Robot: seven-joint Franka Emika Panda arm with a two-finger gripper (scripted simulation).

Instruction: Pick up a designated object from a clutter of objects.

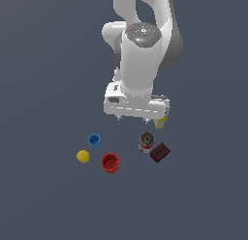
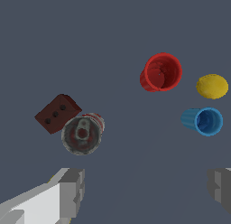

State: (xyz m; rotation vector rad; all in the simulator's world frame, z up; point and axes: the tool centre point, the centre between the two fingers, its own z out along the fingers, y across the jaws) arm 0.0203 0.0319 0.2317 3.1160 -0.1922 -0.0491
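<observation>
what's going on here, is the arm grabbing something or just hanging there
A single robot arm hangs over a small scatter of objects on a dark surface, holding nothing. Its gripper is open and above the items. Nearest below it stands the red-and-white tin can, upright, close beside a dark brown box. A white-yellow carton peeks out behind the gripper. Further toward the exterior view's left sit a red cup, a blue cup and a yellow ball. Nothing has been picked up.
</observation>
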